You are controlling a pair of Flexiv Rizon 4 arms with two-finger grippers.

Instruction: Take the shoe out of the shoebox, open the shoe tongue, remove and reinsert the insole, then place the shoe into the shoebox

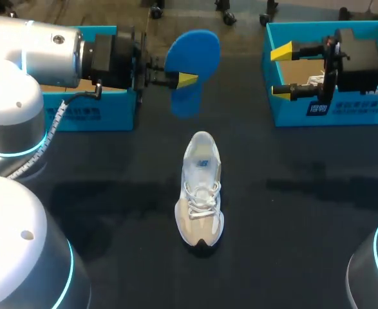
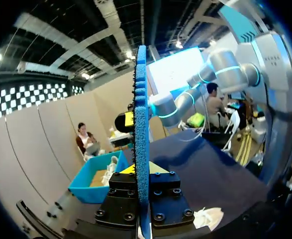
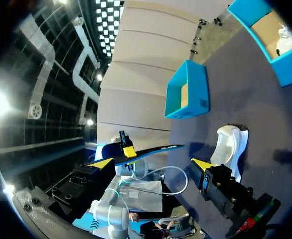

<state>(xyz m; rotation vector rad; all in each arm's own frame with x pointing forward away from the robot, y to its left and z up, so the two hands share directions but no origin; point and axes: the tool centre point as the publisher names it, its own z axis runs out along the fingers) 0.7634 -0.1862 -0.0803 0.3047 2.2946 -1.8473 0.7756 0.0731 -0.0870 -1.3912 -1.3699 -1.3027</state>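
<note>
Left pincer (image 1: 186,80) pinches the blue insole (image 1: 192,51) aloft, presumably for reinsertion into the shoe (image 1: 201,190) lying on my table (image 1: 292,212); right pincer (image 1: 281,71) waits, spread, by the shoebox (image 1: 333,114).

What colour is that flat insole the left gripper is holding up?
The insole is bright blue, clearest in the head view.

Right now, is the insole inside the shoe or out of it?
Out. The left gripper holds the insole in the air, apart from the shoe.
</note>
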